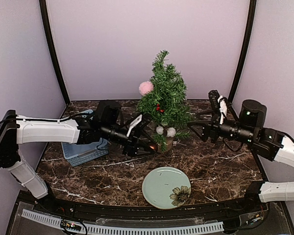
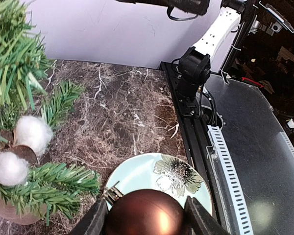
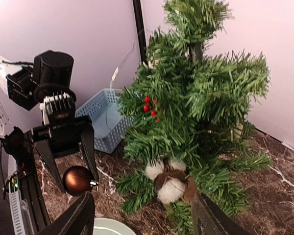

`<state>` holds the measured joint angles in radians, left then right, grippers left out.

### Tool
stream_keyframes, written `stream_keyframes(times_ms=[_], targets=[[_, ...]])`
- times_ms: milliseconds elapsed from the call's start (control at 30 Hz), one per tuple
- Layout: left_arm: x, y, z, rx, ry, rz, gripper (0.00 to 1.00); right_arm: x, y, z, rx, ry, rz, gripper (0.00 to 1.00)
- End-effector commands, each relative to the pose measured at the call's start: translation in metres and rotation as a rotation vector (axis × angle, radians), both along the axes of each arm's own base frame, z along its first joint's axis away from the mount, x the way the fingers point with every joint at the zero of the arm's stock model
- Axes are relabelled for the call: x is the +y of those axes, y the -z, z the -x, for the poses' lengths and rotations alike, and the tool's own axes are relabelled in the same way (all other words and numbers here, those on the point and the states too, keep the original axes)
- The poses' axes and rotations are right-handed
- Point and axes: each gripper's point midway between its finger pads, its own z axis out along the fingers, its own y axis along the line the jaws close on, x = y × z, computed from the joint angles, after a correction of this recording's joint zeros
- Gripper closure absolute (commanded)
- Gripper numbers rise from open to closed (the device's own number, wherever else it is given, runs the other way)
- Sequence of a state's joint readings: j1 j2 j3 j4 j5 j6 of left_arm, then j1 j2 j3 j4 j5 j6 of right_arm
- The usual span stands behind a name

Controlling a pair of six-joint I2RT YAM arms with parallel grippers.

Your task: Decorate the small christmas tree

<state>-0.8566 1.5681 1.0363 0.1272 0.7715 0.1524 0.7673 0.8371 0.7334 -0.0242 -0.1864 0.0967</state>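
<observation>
The left jaws are closed on a glossy brown ball ornament (image 2: pixel 144 214). The left wrist view shows it filling the gap between both dark fingers (image 2: pixel 90 223), with its small metal cap at 10 o'clock. That same view does not show how close the ball is to the branches. The right wrist view does, showing the ornament (image 3: pixel 78 180) hanging at the fingertips with a strip of bare surface between it and the lowest twigs. The right jaws are spread wide and grip nothing. Their two fingers (image 3: pixel 81 218) frame the bottom of their own camera's picture, pointed at the foot of the small christmas tree (image 3: pixel 196 98). From above, the tree (image 1: pixel 166 95) stands upright at the back middle of the dark marble surface (image 1: pixel 215 166), between the two arms. The ball (image 1: pixel 152 146) is at about 7 o'clock of its base and the right jaws are at 3 o'clock. Two white cotton puffs (image 2: pixel 32 133) sit low on the tree and show in all three views. A cluster of red berries (image 3: pixel 151 106) higher up shows from the right wrist and the top only. A pink pom-pom (image 1: pixel 146 88) at the tree's 10 o'clock appears only in the top view. A pale green plate (image 1: pixel 159 193) with a flower print lies at 6 o'clock of the tree, near the front edge. A blue basket (image 1: pixel 83 152) sits at 8 o'clock, partly under the left arm.
</observation>
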Motion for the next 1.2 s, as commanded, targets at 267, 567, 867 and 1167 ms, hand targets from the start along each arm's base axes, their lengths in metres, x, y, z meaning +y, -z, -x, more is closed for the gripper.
stream_keyframes(times_ms=[267, 567, 867, 1167], targets=[[-0.002, 0.006, -0.016, 0.016, -0.029, 0.020, 0.74, 0.002, 0.040, -0.006, 0.084, 0.020, -0.026, 0.48], [0.004, 0.008, -0.017, 0.034, -0.032, 0.016, 0.75, 0.026, 0.051, -0.005, 0.106, -0.072, -0.061, 0.60], [0.008, 0.013, -0.019, 0.047, -0.039, 0.010, 0.75, 0.057, 0.063, -0.006, 0.081, -0.135, -0.040, 0.69], [0.009, 0.010, -0.016, 0.055, -0.031, 0.017, 0.75, 0.086, 0.076, 0.002, 0.059, -0.193, 0.035, 0.68]])
